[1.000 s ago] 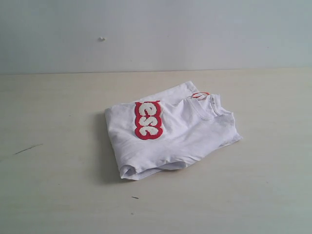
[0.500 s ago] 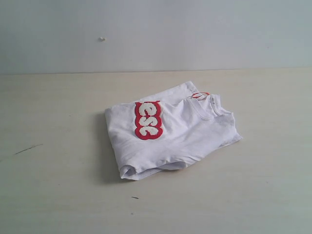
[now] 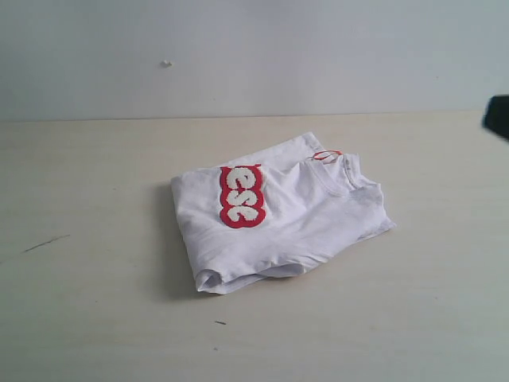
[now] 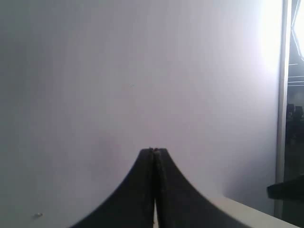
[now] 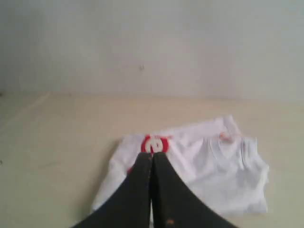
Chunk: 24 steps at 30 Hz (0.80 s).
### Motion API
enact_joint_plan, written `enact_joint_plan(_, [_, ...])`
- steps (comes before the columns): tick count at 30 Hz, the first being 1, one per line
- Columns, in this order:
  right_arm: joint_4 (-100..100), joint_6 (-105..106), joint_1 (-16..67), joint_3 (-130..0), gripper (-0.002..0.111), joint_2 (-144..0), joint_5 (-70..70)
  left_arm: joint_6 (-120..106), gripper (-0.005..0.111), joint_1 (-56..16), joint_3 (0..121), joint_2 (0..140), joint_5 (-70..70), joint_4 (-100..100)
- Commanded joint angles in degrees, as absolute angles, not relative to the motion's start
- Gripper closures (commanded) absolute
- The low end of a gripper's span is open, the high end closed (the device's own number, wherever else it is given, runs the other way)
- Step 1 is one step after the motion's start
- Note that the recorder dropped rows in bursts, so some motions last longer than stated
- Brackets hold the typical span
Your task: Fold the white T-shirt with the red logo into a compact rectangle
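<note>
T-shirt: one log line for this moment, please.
white T-shirt: folded, lying on table, red logo up | left gripper: shut, empty | right gripper: shut, empty, clear of shirt

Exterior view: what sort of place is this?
Probably a lab test bench: a pale wood-grain tabletop, a plain white wall behind it, and one folded white cotton T-shirt with a red logo laid out.

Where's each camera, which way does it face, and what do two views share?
Exterior: off the arms, looking down across the table at the white T-shirt; a dark shape, perhaps an arm, shows.
Left wrist: behind the shut left fingers, facing the wall.
Right wrist: behind the shut right fingers, facing the T-shirt.
Shared: exterior and right wrist show the red logo.
</note>
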State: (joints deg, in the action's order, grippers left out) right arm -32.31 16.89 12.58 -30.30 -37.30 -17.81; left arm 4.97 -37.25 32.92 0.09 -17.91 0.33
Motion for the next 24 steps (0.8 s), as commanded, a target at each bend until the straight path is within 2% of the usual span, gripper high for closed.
enact_joint_plan(1, [-37.89, 23.2, 12.61, -30.06, 0.108, -55.32, -11.19, 5.2, 0.107, -37.12, 32.59, 0.0, -17.84, 0.0])
enact_joint_plan(9, [-48.4, 37.6, 15.24, -46.56, 0.108, -88.36, -14.98, 4.85, 0.107, -37.12, 30.91, 0.0, -17.84, 2.08])
enact_joint_plan(13, [-51.5, 40.34, 17.73, -55.14, 0.108, -98.25, -15.68, 4.75, 0.107, -37.12, 28.76, 0.0, -17.84, 3.69])
enact_joint_plan(17, [-52.7, 40.5, 18.03, -61.46, 0.108, -107.8, -22.69, 4.76, 0.107, -37.12, 28.62, 0.0, -17.16, 3.78])
enact_joint_plan(24, [-52.25, 40.93, 18.81, -62.44, 0.108, -116.64, -26.63, 4.76, 0.107, -37.12, 28.62, 0.0, -16.61, 3.93])
